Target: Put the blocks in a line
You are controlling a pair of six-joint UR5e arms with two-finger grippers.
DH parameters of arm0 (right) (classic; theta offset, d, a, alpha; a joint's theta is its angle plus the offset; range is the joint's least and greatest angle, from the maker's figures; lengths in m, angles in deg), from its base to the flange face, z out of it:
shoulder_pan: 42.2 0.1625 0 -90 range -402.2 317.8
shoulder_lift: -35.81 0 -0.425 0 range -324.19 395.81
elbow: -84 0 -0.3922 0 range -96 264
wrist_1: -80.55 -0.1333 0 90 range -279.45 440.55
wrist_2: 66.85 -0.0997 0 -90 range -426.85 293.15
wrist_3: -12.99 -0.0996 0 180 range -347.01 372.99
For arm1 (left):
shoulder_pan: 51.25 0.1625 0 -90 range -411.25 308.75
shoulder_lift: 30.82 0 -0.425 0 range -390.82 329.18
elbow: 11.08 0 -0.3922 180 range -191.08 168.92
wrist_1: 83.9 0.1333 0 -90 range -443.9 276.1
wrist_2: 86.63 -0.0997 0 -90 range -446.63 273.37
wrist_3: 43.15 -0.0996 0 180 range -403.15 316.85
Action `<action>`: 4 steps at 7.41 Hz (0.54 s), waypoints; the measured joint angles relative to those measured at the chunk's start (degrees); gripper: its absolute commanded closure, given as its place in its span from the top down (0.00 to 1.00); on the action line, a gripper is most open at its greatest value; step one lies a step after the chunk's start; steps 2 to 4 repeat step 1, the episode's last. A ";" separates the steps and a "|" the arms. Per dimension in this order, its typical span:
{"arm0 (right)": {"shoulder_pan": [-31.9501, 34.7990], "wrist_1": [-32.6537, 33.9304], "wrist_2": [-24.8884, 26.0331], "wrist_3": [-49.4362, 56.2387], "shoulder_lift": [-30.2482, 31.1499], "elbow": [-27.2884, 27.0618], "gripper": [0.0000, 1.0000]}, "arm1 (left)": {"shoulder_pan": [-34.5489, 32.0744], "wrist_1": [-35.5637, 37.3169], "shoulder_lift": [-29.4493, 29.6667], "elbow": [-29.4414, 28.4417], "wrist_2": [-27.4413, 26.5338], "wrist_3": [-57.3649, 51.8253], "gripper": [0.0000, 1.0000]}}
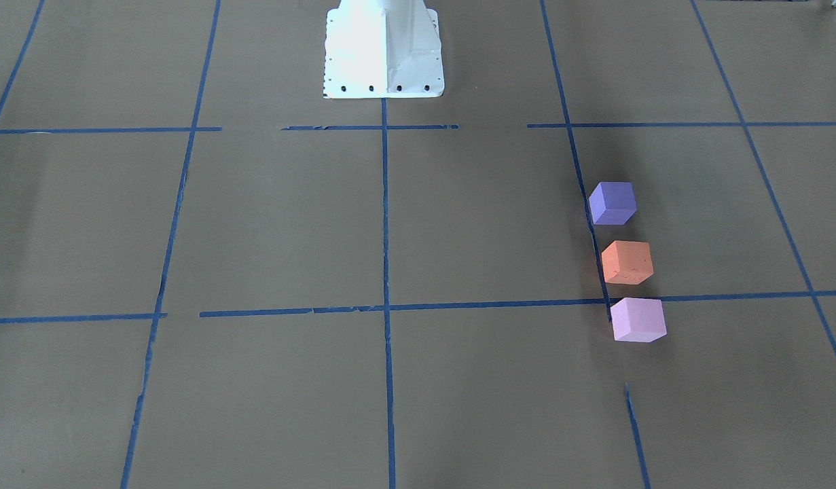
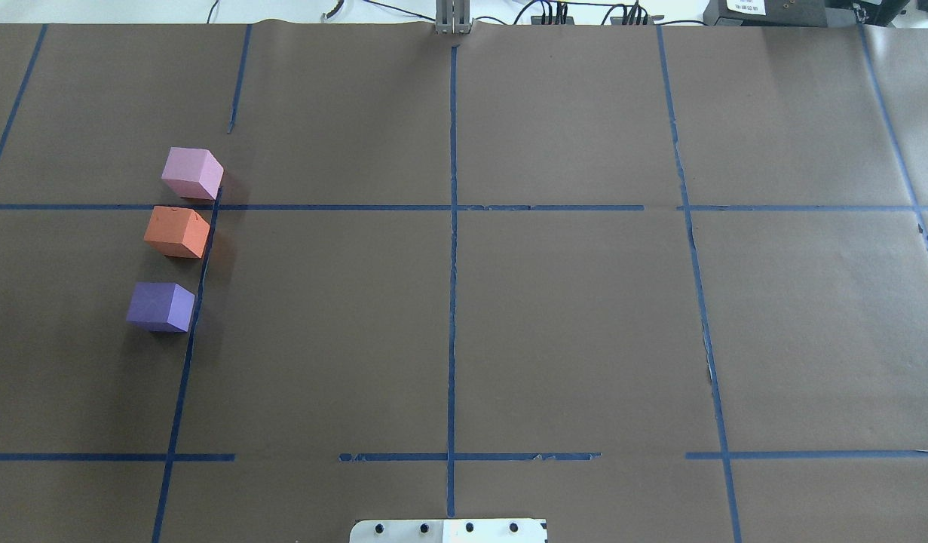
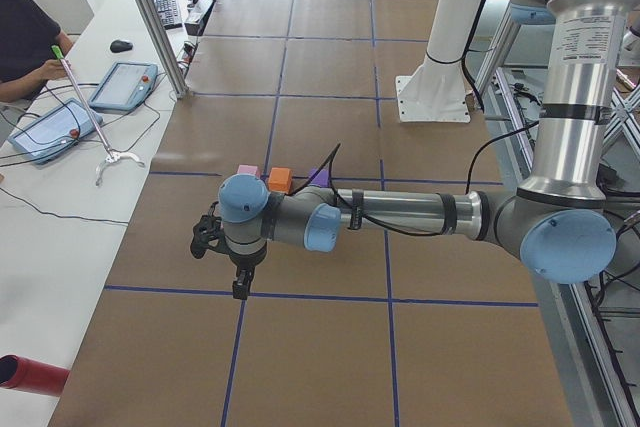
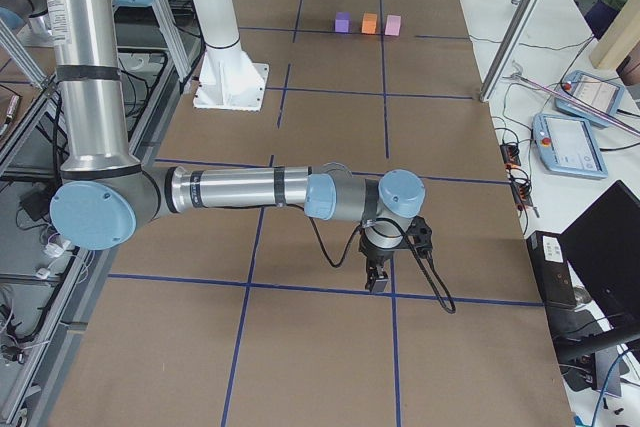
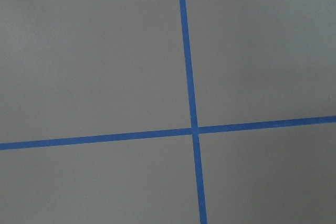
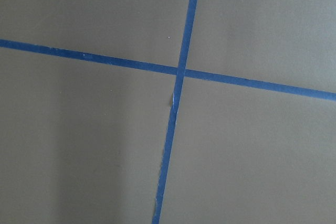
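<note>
Three cubes stand in a row beside a blue tape line on the robot's left side of the table: a blue-violet block [image 1: 612, 203] [image 2: 160, 306], an orange block [image 1: 627, 261] [image 2: 177, 231] and a pale pink-lilac block [image 1: 638, 319] [image 2: 192, 173], with small gaps between them. In the left side view my left gripper [image 3: 240, 287] hangs over bare paper, nearer the camera than the blocks. In the right side view my right gripper [image 4: 378, 282] hangs far from the blocks [image 4: 369, 22]. I cannot tell whether either is open or shut. Both wrist views show only tape crossings.
The white robot base [image 1: 384, 51] stands at the table's middle edge. A metal frame post [image 3: 150, 17] and an operator's bench with tablets [image 3: 122, 85] run along the far side. A red cylinder [image 3: 30, 372] lies on that bench.
</note>
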 measured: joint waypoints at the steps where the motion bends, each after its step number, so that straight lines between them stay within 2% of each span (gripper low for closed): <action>1: 0.00 0.00 0.00 0.00 0.00 0.00 1.00 | 0.00 0.00 0.00 0.05 -0.04 0.00 1.00; 4: 0.00 0.00 0.00 0.00 0.00 0.00 1.00 | 0.00 0.00 0.00 0.05 -0.04 0.00 1.00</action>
